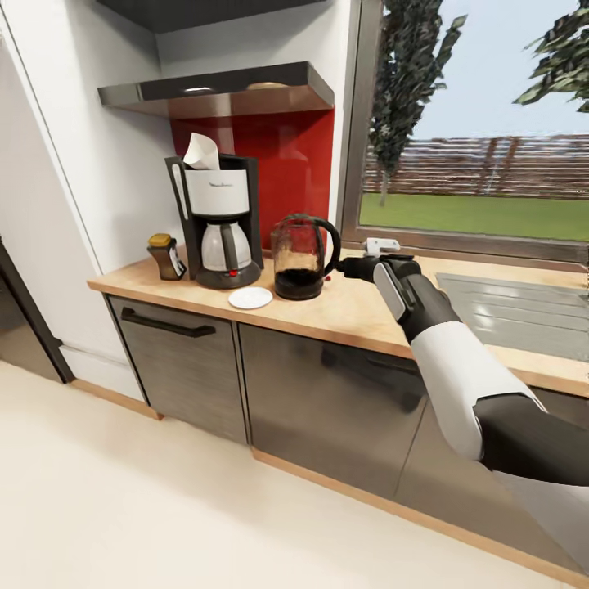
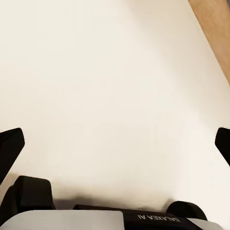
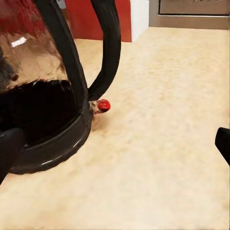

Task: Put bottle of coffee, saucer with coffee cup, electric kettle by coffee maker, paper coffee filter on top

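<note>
Kitchen countertop (image 1: 360, 315) carrying the coffee maker (image 1: 218, 221) with paper coffee filter (image 1: 201, 153) on top; electric kettle (image 1: 300, 257) at its 3 o'clock, saucer (image 1: 250, 298) at 5, coffee bottle (image 1: 166, 256) at 9. Right gripper (image 1: 347, 268) released, just beside the kettle handle; left gripper (image 2: 115, 143) spread wide.

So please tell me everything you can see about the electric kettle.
The electric kettle stands upright on the wooden countertop, right of the coffee maker and beside the saucer. Its body looks like clear glass, with a black base, a black loop handle and a small red switch. The right gripper is open near the handle, not touching.
</note>
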Controlling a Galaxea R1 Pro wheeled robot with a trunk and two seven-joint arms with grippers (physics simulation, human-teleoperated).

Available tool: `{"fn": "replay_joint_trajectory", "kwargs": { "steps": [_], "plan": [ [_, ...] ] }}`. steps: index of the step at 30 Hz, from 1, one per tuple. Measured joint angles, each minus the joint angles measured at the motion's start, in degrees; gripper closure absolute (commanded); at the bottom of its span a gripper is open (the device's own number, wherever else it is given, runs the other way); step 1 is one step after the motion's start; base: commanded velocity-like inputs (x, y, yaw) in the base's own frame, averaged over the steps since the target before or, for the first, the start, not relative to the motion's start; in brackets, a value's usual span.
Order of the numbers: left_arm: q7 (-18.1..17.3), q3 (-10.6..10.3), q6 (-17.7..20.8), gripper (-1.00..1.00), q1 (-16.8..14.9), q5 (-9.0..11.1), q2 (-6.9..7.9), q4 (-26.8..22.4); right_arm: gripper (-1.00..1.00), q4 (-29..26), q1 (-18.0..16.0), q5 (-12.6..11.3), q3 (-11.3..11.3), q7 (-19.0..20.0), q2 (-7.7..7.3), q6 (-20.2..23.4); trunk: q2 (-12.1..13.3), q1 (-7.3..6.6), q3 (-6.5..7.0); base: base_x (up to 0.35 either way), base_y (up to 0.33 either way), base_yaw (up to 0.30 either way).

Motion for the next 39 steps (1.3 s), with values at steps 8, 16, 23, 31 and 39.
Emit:
{"fn": "replay_joint_trajectory", "kwargs": {
  "steps": [8,16,23,31,39],
  "plan": [
    [0.0,0.0,0.0,-1.00,0.0,0.0,-0.02,0.0,-1.00,-14.9,9.0,-0.6,0.1,20.4,-3.59,0.5,0.0,-0.01,0.00,-0.018,0.000,0.000],
    [0.0,0.0,0.0,-1.00,0.0,0.0,-0.06,0.0,-1.00,-28.6,27.0,-0.2,0.2,58.0,-4.75,0.4,0.0,-0.01,-0.01,0.000,0.000,0.000],
    [0.0,0.0,0.0,-1.00,0.0,0.1,-0.14,0.0,-1.00,-35.2,45.8,1.2,0.4,69.1,-4.92,-2.1,0.0,-0.01,-0.01,0.000,0.000,0.000],
    [-2.3,0.1,0.1,-1.00,0.0,0.1,-0.57,0.0,-1.00,-30.1,65.2,8.2,-0.1,70.4,-13.04,-10.2,0.0,-0.01,-0.02,0.000,0.000,0.000],
    [-2.7,10.8,0.1,-1.00,0.0,0.5,-4.14,0.0,-1.00,1.9,69.5,8.5,-12.9,69.7,-24.24,-31.2,0.0,-0.01,-0.01,0.000,0.000,0.000]
  ]
}}
